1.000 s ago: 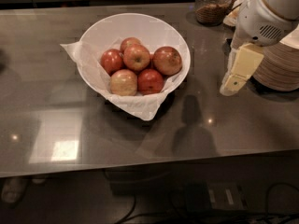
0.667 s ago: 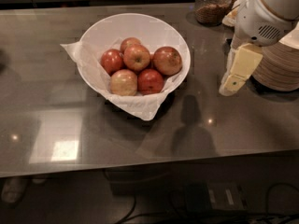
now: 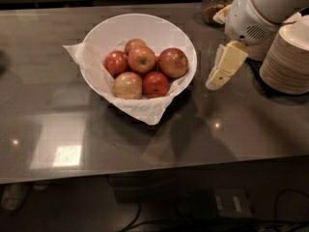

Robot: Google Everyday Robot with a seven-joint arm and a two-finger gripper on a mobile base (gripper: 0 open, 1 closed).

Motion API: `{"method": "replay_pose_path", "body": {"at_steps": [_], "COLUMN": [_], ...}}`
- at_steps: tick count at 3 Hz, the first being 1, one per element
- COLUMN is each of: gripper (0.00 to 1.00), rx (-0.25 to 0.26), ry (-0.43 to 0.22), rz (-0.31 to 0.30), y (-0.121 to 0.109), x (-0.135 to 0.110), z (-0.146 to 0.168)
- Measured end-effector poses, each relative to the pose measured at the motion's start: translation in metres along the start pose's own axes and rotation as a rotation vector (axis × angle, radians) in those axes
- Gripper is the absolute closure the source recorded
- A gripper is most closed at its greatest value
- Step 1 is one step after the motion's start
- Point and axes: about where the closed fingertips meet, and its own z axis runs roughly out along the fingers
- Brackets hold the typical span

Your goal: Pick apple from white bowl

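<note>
Camera view, taking the large deep round plain white bowl [image 3: 155, 29] as landmark: the dark grey polished bench [image 3: 145, 149] lies bare in front of it, and the crumpled white paper lining [image 3: 145, 111] spills over its near rim onto the bench. Inside, the mostly pale yellow apple [image 3: 128, 85] and a small glossy red apple [image 3: 155, 83] sit at the near side. The large dull red apple with the yellowish-green speckled patch [image 3: 173, 62] rests at the bowl's right side, touching its neighbours, close under the rim. The cream-coloured gripper [image 3: 216, 81] hangs right of the bowl, outside it, tilted down towards the bench; how the jaws stand I cannot tell, and nothing shows in them. Further right stands a stack of beige paper bowls [image 3: 287, 62], and behind the bowl to the right a glass jar [image 3: 216, 1]. The risks: coming in low, the gripper could clip the rim and shove the bowl; crowded apples may block one side or roll; loose paper might snag.
</note>
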Motion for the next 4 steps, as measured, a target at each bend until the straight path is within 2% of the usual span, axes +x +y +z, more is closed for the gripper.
{"method": "replay_pose_path", "body": {"at_steps": [2, 3, 4], "gripper": [0.33, 0.35, 0.32], "rx": [-0.007, -0.012, -0.019], "ry": [-0.123, -0.156, -0.181], "rz": [-0.008, -0.012, -0.029], "y": [-0.018, -0.023, -0.026], "x": [-0.021, -0.026, -0.034], "z": [0.037, 0.048, 0.053]}}
